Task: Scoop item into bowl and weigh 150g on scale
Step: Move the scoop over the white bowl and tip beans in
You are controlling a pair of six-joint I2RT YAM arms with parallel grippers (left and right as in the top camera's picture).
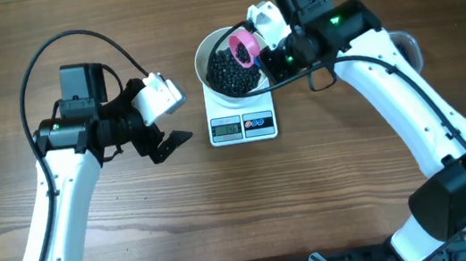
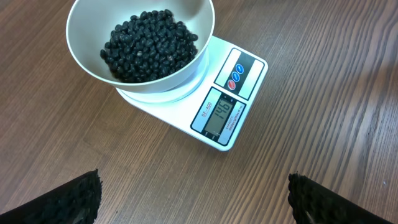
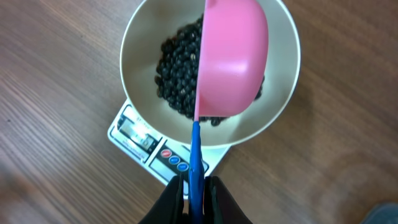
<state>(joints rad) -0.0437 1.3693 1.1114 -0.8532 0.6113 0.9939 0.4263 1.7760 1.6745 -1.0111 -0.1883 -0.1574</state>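
Over on the left, the left gripper hangs above the bare wooden table with its jaws spread wide and nothing between them. It sits a bit left of the scale and isn't touching anything.

In the middle there's the white kitchen scale, display and three round buttons facing the near edge. The display shows digits, but they're too small for me to read for sure. The white bowl sits right on top of the scale, and the black beans are heaped in the bottom of it. None spilled on the table that I can see.

Right side: the right gripper is clamped tight on the blue handle of a pink scoop. The scoop cup is tipped on its side over the right half of the bowl, above the beans. Can't tell if it actually touches them. An edge of a clear tub peeks out behind the right arm.
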